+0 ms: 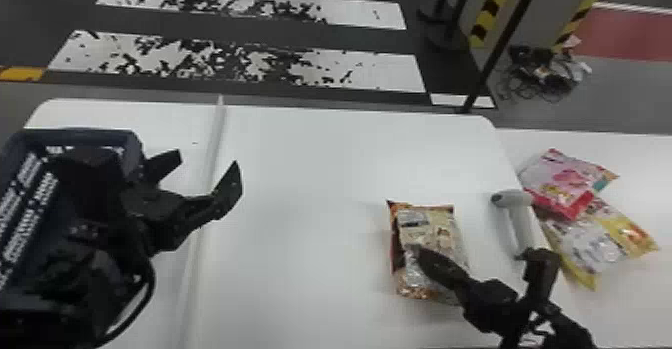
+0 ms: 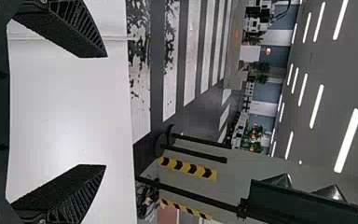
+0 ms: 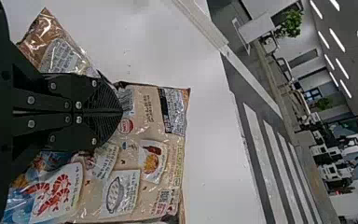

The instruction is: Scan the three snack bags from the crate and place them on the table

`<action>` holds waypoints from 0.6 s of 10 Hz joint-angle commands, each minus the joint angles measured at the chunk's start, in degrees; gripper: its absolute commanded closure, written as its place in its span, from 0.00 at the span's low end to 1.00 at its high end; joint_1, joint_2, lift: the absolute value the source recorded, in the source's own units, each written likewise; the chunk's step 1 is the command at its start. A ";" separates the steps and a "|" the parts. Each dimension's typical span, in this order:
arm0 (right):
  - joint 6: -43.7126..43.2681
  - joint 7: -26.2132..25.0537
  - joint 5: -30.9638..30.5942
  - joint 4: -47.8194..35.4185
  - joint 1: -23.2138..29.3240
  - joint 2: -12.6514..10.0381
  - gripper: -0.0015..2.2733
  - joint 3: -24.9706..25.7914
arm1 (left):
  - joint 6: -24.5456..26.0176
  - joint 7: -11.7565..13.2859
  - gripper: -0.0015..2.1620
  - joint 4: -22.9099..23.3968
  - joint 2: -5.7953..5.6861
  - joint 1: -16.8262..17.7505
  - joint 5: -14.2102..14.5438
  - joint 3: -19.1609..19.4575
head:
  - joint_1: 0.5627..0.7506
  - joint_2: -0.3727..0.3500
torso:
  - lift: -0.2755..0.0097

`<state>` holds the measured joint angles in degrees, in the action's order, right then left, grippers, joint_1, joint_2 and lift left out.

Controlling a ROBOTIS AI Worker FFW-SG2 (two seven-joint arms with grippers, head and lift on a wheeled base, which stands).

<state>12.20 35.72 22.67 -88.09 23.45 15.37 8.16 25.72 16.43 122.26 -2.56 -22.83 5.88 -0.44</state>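
Evidently two bags are dealt with and the third is in hand. At the left, the dark crate sits under the left arm, and the left claw hangs beside it, fingers spread wide with nothing between them. Best leave it there, well apart from the work. Across the white worktop lies the brown snack bag, near the right-hand edge. The right claw is over it with its fingers drawn together, and seems to nip a fold along the bag's side, though the black fingers hide the grip itself. That is a thin hold on slippery film, so lift slowly and let the contents settle before turning the bag. Just beyond, the pale scanner stands close by; present the printed code flat and unwrinkled to its head, without knocking the handle. Farther right, the pink bag overlaps the yellow bag on the side table; afterwards, lower the brown one beside them, not on top.
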 commanded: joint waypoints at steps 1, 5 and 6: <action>-0.46 0.23 0.62 -0.24 1.33 -0.16 0.99 -0.08 | -0.97 0.09 0.01 0.09 0.01 -0.55 -0.08 -0.44 | 0.70 0.31 | 0.75; -1.51 2.16 1.59 -7.97 5.46 -0.34 0.75 0.89 | -2.03 -0.09 0.01 4.48 0.01 -3.45 -0.08 -0.79 | 0.70 0.32 | 0.75; -1.51 2.07 2.47 -12.90 7.22 -0.42 0.19 2.82 | -2.03 0.00 0.01 6.24 0.01 -4.16 -0.17 -1.05 | 0.70 0.32 | 0.75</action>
<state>10.70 37.86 24.62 -97.94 29.55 14.98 9.82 23.67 16.41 127.38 -2.55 -26.52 5.79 -1.34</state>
